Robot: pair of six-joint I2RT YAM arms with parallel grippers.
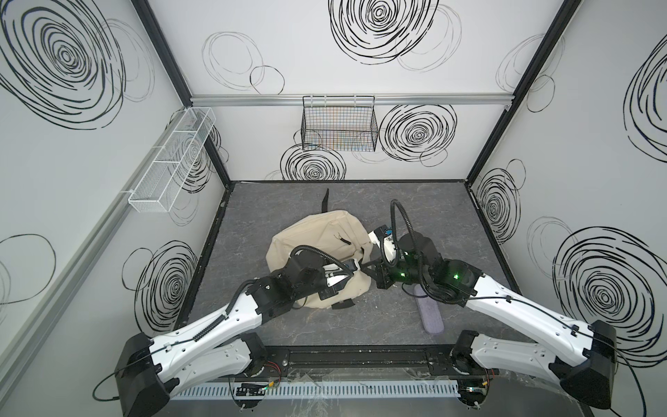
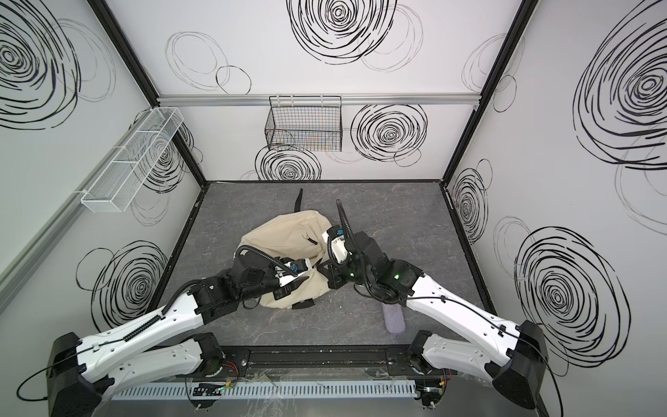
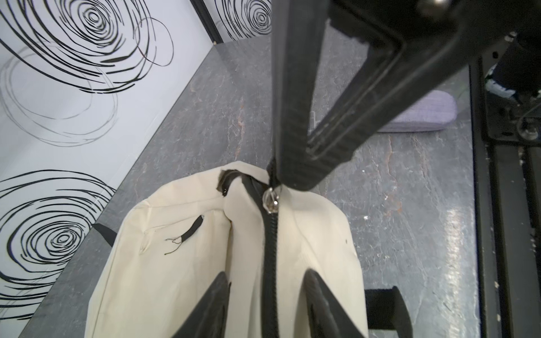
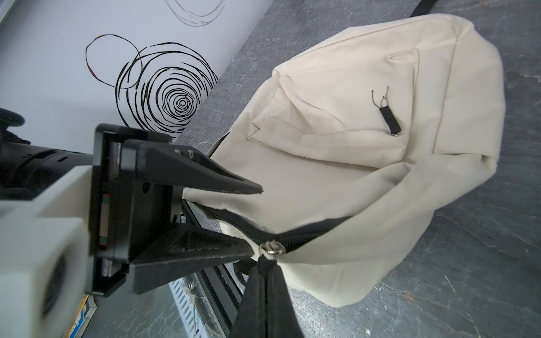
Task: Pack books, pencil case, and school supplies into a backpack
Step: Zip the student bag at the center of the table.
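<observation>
- White walls scrawled with black swirls box in a grey marbled surface.
- In both top views the cream backpack slumps mid-surface. The lavender pencil case lies apart from it, partly under the right arm, not yet packed.
- No books or packet show anywhere. They are probably inside already, so the case and the zipping are what is left.
- Left wrist view: the left fingers stand spread astride the black zipper. The right fingers, pressed together, pinch the zipper pull.
- Right wrist view: the canvas looks soft and creased and the front pocket lies flat, with a frayed tab on it. How much of the zipper is closed cannot be told.
</observation>
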